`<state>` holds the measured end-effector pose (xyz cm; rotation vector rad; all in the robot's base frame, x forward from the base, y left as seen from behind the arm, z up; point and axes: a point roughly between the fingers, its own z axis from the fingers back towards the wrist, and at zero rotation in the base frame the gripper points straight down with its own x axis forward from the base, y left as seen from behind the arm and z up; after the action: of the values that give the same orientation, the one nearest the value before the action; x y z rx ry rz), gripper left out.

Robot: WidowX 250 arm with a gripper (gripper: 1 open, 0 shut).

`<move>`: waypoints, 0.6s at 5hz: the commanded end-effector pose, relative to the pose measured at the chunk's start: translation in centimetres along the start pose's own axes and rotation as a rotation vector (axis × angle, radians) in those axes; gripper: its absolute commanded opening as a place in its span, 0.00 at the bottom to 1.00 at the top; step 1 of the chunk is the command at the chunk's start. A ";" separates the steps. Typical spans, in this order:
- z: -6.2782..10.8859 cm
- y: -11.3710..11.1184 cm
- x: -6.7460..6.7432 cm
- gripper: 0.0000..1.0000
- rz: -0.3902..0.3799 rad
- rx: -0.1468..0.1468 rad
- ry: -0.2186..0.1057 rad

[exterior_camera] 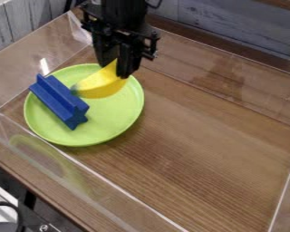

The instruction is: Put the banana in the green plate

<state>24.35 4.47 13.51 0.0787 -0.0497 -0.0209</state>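
Observation:
The yellow banana [101, 85] hangs tilted over the far right part of the lime-green plate [117, 120], its lower end close to the plate's surface. My black gripper [126, 67] points straight down and is shut on the banana's upper end, which the fingers hide. Whether the banana touches the plate is unclear.
A blue rectangular block [61, 100] lies on the left half of the plate. Clear plastic walls [26, 154] surround the wooden tabletop [214, 136]. A grey plank wall stands behind.

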 end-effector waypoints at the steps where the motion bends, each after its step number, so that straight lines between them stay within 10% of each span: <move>1: 1.5 0.4 -0.7 0.00 0.074 0.018 -0.034; 3: 1.3 0.0 -2.0 0.00 0.076 0.020 -0.031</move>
<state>22.06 4.38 13.91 0.0897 -0.0489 0.0671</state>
